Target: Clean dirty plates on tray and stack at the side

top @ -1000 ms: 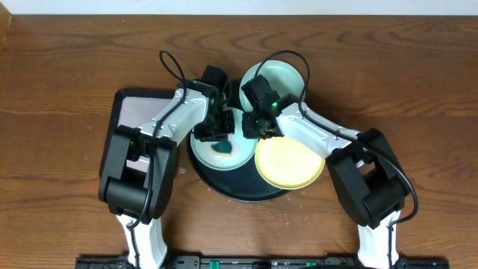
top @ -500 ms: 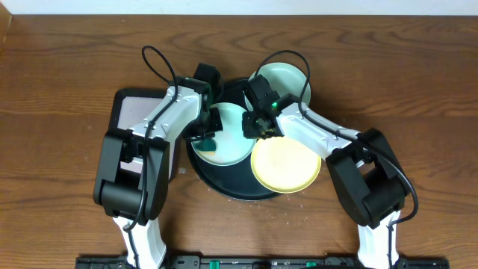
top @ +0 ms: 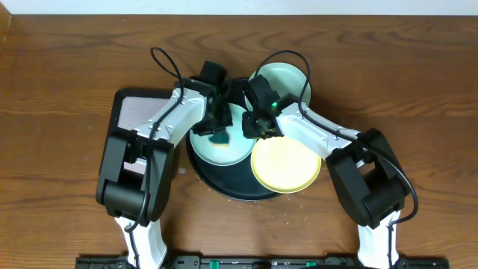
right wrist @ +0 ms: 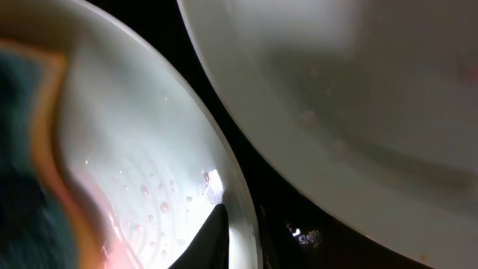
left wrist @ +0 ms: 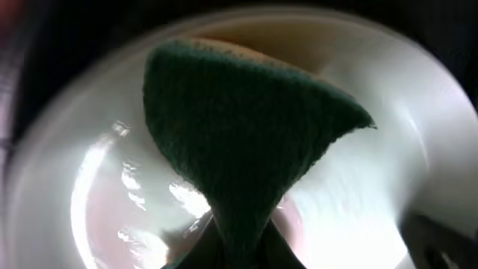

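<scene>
The round black tray [top: 224, 183] holds a pale mint plate [top: 231, 149] on its left part and a pale yellow plate [top: 287, 166] over its front right rim. A second mint plate [top: 287, 81] lies at the back right. My left gripper [top: 219, 127] is shut on a green sponge [top: 219, 138] that presses on the left mint plate. In the left wrist view the sponge [left wrist: 239, 134] fans out from the gripper [left wrist: 243, 252] over the plate [left wrist: 388, 172]. My right gripper [top: 252, 128] pinches that plate's right rim [right wrist: 243, 202], one finger [right wrist: 213, 239] lying inside it.
A rectangular black-rimmed tray with a pale pink inside [top: 138, 112] sits left of the round tray, partly under my left arm. Small crumbs [right wrist: 302, 235] lie on the dark tray floor between the held plate and another pale plate [right wrist: 336, 90]. Brown wooden table all around.
The left gripper swept the sponge to the left across the mint plate and has come back toward the right. The right gripper has stayed on the plate's rim.
</scene>
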